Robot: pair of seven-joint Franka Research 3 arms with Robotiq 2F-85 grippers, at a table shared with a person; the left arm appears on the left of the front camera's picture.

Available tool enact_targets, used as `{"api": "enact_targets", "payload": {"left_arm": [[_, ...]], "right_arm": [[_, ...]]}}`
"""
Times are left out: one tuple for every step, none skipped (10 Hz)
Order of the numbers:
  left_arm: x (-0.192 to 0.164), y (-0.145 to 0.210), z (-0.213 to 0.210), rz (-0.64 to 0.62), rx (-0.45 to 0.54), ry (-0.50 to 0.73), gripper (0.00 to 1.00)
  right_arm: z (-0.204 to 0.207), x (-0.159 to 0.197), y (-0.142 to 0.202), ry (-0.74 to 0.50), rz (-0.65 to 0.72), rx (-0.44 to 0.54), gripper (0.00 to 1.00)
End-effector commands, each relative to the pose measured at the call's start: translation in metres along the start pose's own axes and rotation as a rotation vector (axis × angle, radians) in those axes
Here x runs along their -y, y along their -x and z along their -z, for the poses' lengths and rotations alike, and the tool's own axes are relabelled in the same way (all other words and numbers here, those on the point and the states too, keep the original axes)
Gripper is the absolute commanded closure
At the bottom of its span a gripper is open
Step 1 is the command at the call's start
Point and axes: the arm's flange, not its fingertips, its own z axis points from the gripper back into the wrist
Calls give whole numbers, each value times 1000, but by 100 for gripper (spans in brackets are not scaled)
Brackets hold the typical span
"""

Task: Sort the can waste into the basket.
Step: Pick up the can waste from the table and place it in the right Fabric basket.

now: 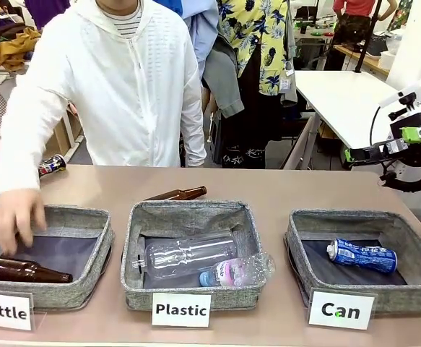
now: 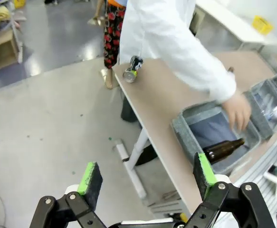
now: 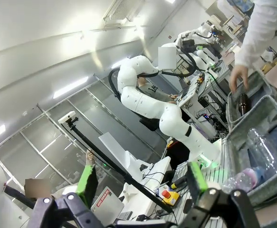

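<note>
Blue can (image 1: 362,255) lies sorted inside the basket (image 1: 297,249) at 4 o'clock; dark can (image 1: 51,165) remains on the tabletop (image 1: 268,184) at 10 o'clock. The left hand (image 2: 148,175) and right hand (image 3: 141,181) are spread wide, empty, presumably free for pickup.

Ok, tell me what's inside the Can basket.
One dented blue can lies on its side on the dark lining of the basket. The near wall and the card hide the front strip of the floor.

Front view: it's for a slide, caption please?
One blue can in the Can basket; the dark can at the table's far edge.
</note>
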Motion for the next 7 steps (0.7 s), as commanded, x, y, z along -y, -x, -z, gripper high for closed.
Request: {"api": "enact_targets", "payload": {"left_arm": [[44, -28, 27, 99, -128, -68, 0], [63, -49, 47, 147, -190, -97, 0], [85, -75, 79, 215, -261, -136, 0], [99, -90, 102, 260, -290, -139, 0], [120, -114, 140, 339, -336, -164, 0], [134, -132, 176, 403, -361, -197, 0], [141, -150, 214, 462, -364, -214, 0]], "right_arm": [[-2, -1, 1, 3, -21, -17, 0], [-2, -1, 1, 3, -21, -17, 0], [-2, -1, 1, 3, -21, -17, 0], [-2, -1, 1, 3, -21, -17, 0], [-2, -1, 1, 3, -21, -17, 0], [-2, -1, 1, 3, -21, -17, 0], [-2, -1, 1, 3, -21, -17, 0]]}}
